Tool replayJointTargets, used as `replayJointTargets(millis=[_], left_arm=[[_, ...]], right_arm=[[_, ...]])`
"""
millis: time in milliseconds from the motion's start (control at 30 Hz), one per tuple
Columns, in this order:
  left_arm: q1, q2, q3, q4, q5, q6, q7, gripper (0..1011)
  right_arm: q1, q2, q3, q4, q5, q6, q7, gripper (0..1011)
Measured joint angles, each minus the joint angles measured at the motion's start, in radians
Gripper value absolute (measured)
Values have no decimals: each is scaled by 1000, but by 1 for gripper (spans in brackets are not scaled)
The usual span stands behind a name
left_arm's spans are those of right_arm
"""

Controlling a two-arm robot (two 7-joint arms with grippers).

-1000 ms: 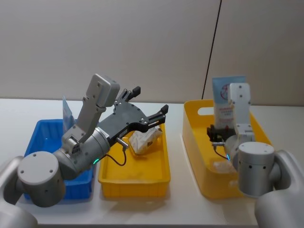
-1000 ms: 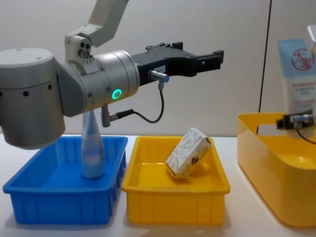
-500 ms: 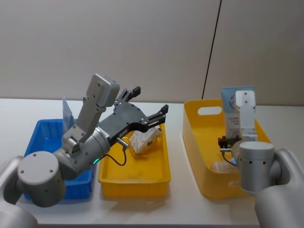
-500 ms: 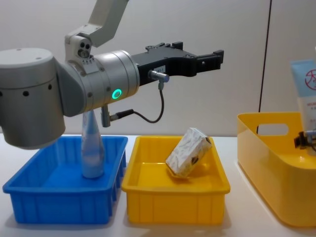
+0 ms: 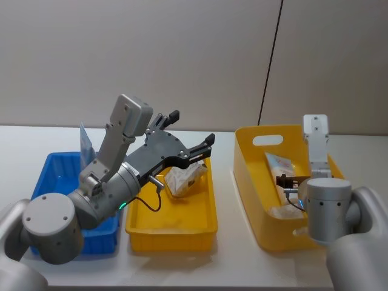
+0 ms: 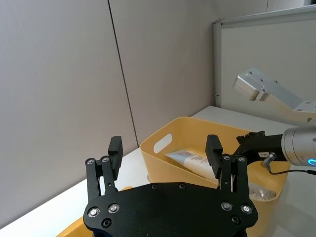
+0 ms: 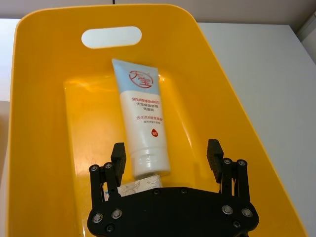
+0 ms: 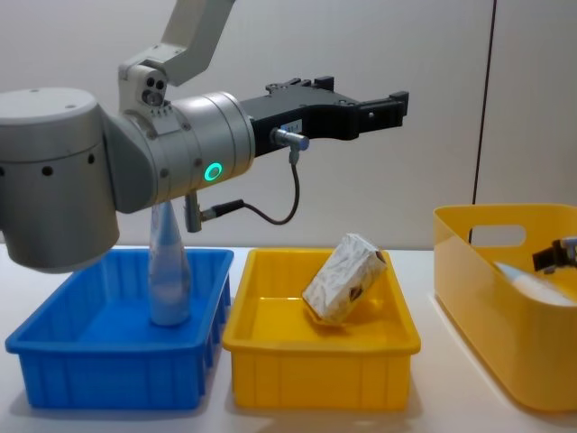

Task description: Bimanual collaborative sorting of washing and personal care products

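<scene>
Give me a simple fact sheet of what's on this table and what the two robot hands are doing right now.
blue bin: holds a slim translucent bottle, standing upright
small yellow bin: holds a white patterned pack, tilted
large yellow tub: holds a white and light-blue tube lying flat, red round logo toward the handle end
left gripper: fingers open, empty, raised above the small yellow bin
right gripper: fingers open, inside the tub just above the tube's cap end, not gripping it

Bright even indoor light, soft shadows, sharp focus
</scene>
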State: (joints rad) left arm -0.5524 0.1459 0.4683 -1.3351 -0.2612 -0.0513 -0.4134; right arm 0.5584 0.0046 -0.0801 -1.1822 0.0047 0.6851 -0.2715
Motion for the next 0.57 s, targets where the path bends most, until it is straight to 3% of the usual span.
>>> replayJointTargets(millis=[567], left_arm=[[0,0,0,0,0,0,0,1001]], right_arm=[[-28,0,13,-68,1,-23,28,1004]])
